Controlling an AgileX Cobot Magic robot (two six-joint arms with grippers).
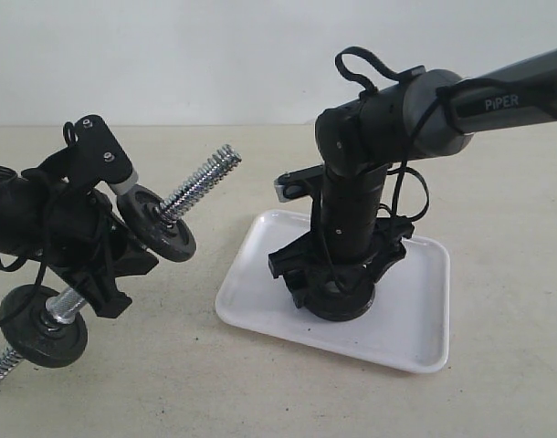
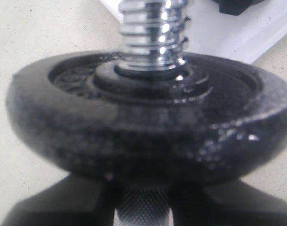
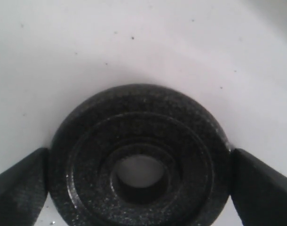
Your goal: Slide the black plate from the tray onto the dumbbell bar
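Right tool [image 1: 338,290]: lowered onto the tray [image 1: 415,338], jaws wide and set around the black plate [image 3: 139,127]. Fingers [image 3: 19,188] stand at the plate's rim on opposite sides, touching or all but touching. Whether they press hard enough to hold it cannot be told.

Black plate: lying flat on the tray floor, hub and central hole facing up, white showing through the hole. Not lifted.

Tray: white, on the worktop [image 1: 498,182], nothing else seen in it besides the plate and the tool.

Left tool [image 1: 100,274]: closed on the dumbbell bar [image 1: 201,182] at its knurled middle, holding it clear of the worktop and tilted, one threaded end rising toward the tray side, the other dropping to the near left.

Dumbbell bar: carries two greyer discs, upper disc [image 1: 158,225] just above the left tool, lower disc [image 1: 41,319] just below it. The upper threaded end is bare beyond its disc, free to take another plate.

Progress, as judged:
- Done: bar presented and held; right tool placed around the plate.
- In hand: securing the grip on the plate.
- Left: lifting it off the tray, carrying it across to the bare threaded end, lining the hole up with the tilted bar, and sliding it down against the upper disc.

Early stage; the main move is not yet begun.
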